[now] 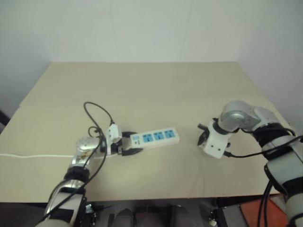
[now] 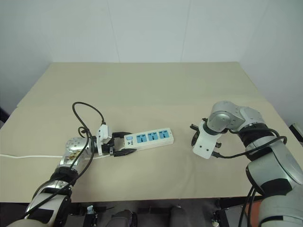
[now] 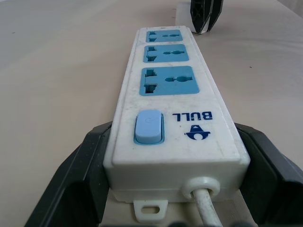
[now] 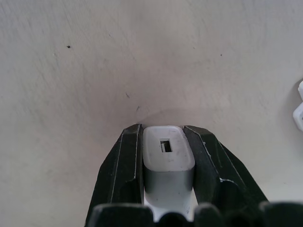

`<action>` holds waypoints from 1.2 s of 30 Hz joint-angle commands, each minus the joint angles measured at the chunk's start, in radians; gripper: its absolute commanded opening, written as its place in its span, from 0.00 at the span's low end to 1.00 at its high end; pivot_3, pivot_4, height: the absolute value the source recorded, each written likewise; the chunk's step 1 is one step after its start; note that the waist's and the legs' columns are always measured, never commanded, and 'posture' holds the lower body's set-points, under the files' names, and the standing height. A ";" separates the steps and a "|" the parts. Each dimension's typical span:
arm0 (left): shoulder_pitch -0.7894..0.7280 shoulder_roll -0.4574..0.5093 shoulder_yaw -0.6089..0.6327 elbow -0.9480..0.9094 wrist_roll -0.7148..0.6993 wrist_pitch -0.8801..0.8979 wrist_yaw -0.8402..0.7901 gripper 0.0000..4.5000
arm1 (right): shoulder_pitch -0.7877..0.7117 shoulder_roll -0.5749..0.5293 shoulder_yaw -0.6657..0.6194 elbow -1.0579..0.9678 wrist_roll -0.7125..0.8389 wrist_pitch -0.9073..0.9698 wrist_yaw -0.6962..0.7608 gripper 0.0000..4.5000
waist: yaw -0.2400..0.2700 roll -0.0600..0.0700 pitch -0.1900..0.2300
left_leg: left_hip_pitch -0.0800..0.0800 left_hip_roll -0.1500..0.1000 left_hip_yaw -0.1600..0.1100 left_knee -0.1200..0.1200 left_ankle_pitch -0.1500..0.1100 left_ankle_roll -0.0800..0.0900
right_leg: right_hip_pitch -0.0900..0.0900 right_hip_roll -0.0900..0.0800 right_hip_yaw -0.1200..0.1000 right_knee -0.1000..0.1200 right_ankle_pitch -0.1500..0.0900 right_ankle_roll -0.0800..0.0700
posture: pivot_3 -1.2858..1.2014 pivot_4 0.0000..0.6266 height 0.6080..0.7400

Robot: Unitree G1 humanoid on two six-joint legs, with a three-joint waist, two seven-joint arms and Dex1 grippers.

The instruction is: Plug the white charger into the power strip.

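Here the left tool [image 2: 124, 144] grips the switch end of the power strip [image 2: 147, 137], lying left of centre on the worktop [image 2: 151, 90]. Well to the right, the right tool [image 4: 163, 161] points down, clamped on the white charger [image 4: 168, 156].

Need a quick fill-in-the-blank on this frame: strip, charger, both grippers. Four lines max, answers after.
1. The power strip has ___ blue socket faces.
2. The right gripper is shut on the white ___.
3. The left gripper has its fingers either side of the strip's ___ end.
4. The face of the charger shows a small USB ___.

Answers: three; charger; switch; port
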 commanded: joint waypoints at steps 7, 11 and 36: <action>-0.021 0.011 -0.028 -0.045 -0.018 -0.014 -0.095 0.74 | 0.033 -0.050 -0.095 -0.068 0.125 0.123 -0.023 0.25 | 0.001 0.000 0.000 | 0.000 0.000 0.000 0.000 0.000 0.000 | 0.000 0.000 0.000 0.000 0.000 0.000 | 0.52 0.24 1.00; -0.051 -0.004 -0.041 -0.015 -0.017 -0.025 -0.140 0.74 | 0.125 -0.082 -0.223 -0.178 0.283 0.340 -0.039 0.25 | 0.008 0.000 0.000 | -0.002 0.000 0.000 0.000 0.000 0.000 | 0.000 0.000 0.000 0.001 0.000 0.000 | 0.52 0.24 1.00; -0.184 -0.058 -0.042 0.203 0.013 -0.112 -0.205 0.74 | 0.535 0.409 -0.687 -0.849 1.045 1.496 -0.381 0.25 | 0.011 0.000 0.000 | -0.003 0.000 -0.002 0.000 0.000 0.001 | 0.001 0.000 -0.003 0.001 0.000 0.000 | 0.52 0.24 1.00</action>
